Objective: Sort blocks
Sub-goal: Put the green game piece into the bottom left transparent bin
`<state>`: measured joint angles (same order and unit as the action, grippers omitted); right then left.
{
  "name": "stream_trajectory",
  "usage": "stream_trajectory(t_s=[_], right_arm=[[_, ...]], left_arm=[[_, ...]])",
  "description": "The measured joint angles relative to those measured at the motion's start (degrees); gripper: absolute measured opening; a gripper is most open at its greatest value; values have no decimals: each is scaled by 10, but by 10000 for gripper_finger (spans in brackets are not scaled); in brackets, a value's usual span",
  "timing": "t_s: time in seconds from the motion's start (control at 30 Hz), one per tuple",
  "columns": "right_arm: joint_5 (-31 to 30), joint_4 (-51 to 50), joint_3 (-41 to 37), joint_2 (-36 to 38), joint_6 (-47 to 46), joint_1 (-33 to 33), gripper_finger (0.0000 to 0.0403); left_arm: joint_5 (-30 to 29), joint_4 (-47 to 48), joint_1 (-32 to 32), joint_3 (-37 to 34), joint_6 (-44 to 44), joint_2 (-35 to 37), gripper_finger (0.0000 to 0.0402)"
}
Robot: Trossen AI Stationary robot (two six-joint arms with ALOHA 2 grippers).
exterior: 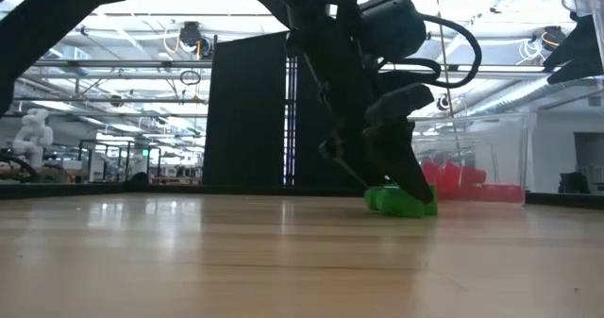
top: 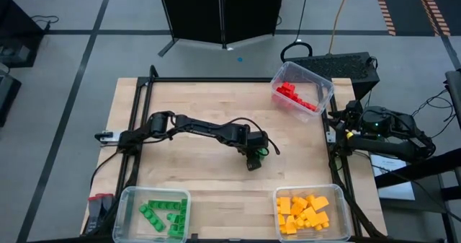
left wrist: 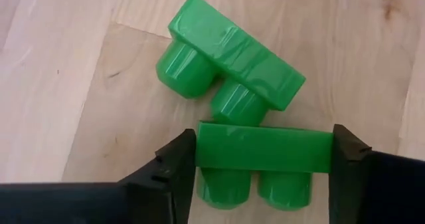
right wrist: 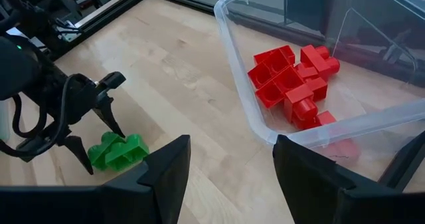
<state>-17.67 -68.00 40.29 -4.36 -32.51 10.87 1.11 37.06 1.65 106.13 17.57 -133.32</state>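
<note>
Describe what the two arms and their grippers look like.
Both arms are dark, jointed and matte. The left arm carries looping black cables; its left gripper has two black, angular, wedge-shaped fingers. The right arm also trails black cables; the right gripper has matching broad black fingers.

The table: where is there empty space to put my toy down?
Bare wood lies between the green bin and the yellow bin, and along the far edge left of the red bin. The middle is crowded: the left pincer is there over two green blocks.
</note>
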Motion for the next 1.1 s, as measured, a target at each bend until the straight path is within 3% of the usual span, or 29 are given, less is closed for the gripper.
stream_trajectory(t_s=[0.2, 0.43, 0.77, 0.93, 1.1], right_arm=[[0, 0, 0, 0, 0, 0, 208], [0, 0, 0, 0, 2, 0, 208], [0, 0, 0, 0, 2, 0, 208], [0, -1, 0, 0, 2, 0, 208], [0, -1, 0, 0, 2, 0, 208]], left_arm=[[-1, 22, 0, 5, 29, 2, 168], [-16, 138, 8, 88, 27, 1, 168], [-17, 437, 43, 290, 6, 7, 168], [-28, 482, 97, 264, 107, 92, 168], [-105, 508, 178, 263, 267, 160, 168]])
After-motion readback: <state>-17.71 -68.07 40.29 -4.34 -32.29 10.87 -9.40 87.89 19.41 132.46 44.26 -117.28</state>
